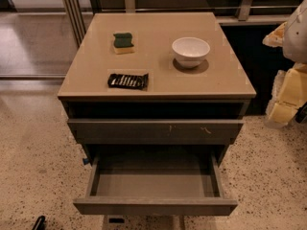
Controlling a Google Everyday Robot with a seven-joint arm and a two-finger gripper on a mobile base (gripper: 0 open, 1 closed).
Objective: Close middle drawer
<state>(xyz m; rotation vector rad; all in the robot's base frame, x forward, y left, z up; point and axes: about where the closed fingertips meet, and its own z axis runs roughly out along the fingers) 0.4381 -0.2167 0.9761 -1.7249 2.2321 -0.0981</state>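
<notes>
Nearest, at the bottom edge, is the narrowest grey front (144, 221), only its top strip in view. Just above it the middle drawer (156, 206) stands pulled well out from the cabinet. Its plain flat front faces the camera and its grey floor is open to sight from above. Behind and above it sits the widest grey front (156, 130), with pale scratch marks right of centre. This one juts only a little, with a dark gap between it and the counter's edge.

To the right of the cabinet, apart from every drawer, pale arm segments (292, 87) hang at the frame's edge. The gripper (302, 113) shows as the pale fingers among them (cut by the edge, so I cannot tell whether it is apart or together).

On the counter (91, 66) a black packet (127, 81) lies near the front. Farther back, a white bowl (190, 51) stands to the right and a green-and-yellow sponge (123, 42) lies to the left.
</notes>
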